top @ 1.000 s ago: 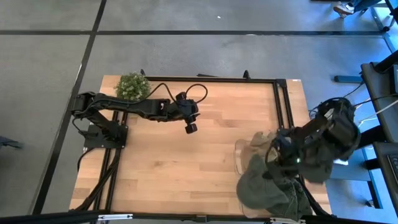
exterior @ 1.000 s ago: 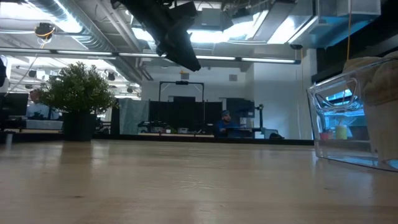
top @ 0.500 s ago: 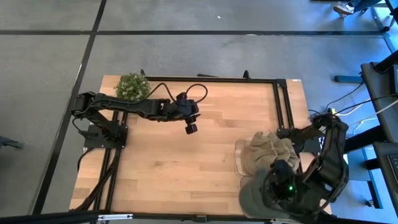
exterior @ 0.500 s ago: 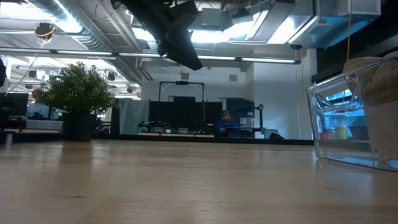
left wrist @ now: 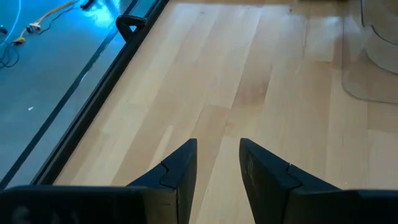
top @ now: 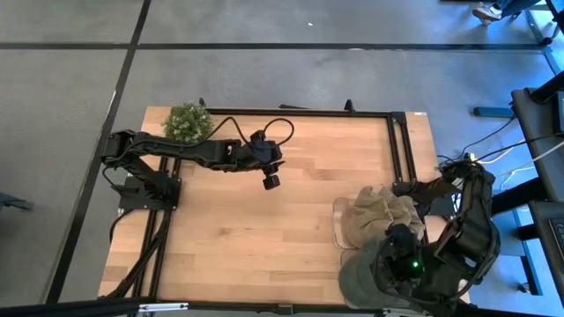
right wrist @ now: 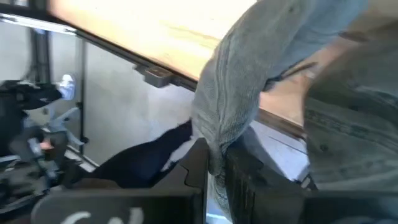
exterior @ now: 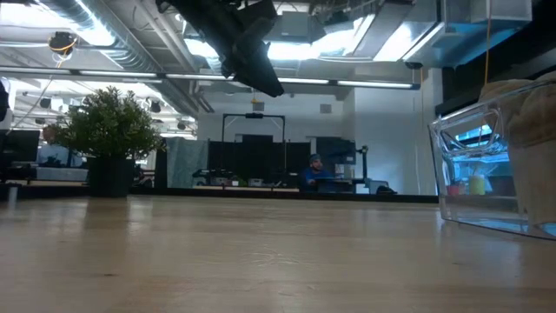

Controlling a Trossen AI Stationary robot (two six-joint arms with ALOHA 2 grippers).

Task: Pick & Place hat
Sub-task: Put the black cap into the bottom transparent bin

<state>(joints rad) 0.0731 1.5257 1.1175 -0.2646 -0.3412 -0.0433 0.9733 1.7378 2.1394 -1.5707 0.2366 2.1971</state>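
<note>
Wooden plank worktop (top: 264, 229), pale, edged by a black metal frame (top: 398, 145). Around the worktop: grey concrete floor (top: 291, 75) crossed by dark lines. Potted green plant (exterior: 109, 139) at the worktop's far left corner. Beyond the plant, an open hall: ceiling ducts and strip lights (exterior: 365, 84), white back wall, a black frame structure (exterior: 254, 148) in mid-room, a seated person (exterior: 314, 171) near it. Right of the worktop, cables on the floor (top: 520, 145).

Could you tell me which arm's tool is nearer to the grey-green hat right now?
Right. The right tool is shut on the grey-green hat at the table's near right corner; the left tool hangs over mid-table, well apart.
</note>
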